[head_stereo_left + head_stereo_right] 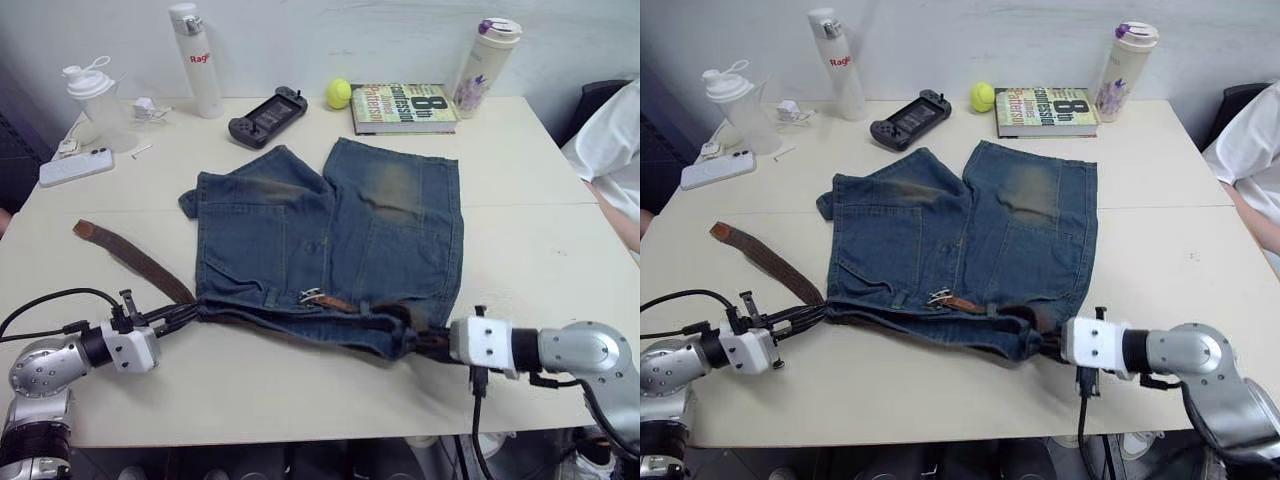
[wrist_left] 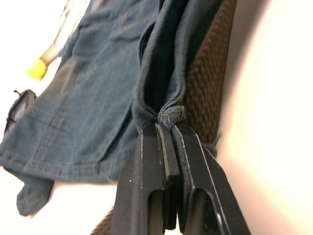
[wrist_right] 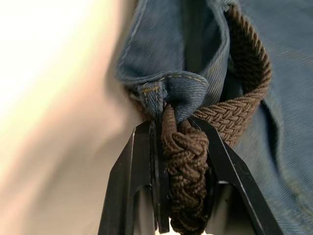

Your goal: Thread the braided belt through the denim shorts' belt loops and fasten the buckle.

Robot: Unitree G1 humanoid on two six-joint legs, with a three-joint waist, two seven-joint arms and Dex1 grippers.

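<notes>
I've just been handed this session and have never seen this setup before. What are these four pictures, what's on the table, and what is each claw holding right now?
The two wide pictures come from a stereo camera on a humanoid robot's head, looking down over its arms. The two close-ups come from cameras on its wrists, looking along each gripper's two black fingers.

On the table lie the denim shorts, waistband toward the robot, with the braided belt running along the waist and trailing out to the left. The buckle lies on the waistband near its middle.

The left gripper is shut on the shorts' waistband edge. The right gripper is shut on the braided belt at the shorts' other edge.

At the far edge stand two bottles, a shaker cup, a phone, a game console, a tennis ball and a book.
</notes>
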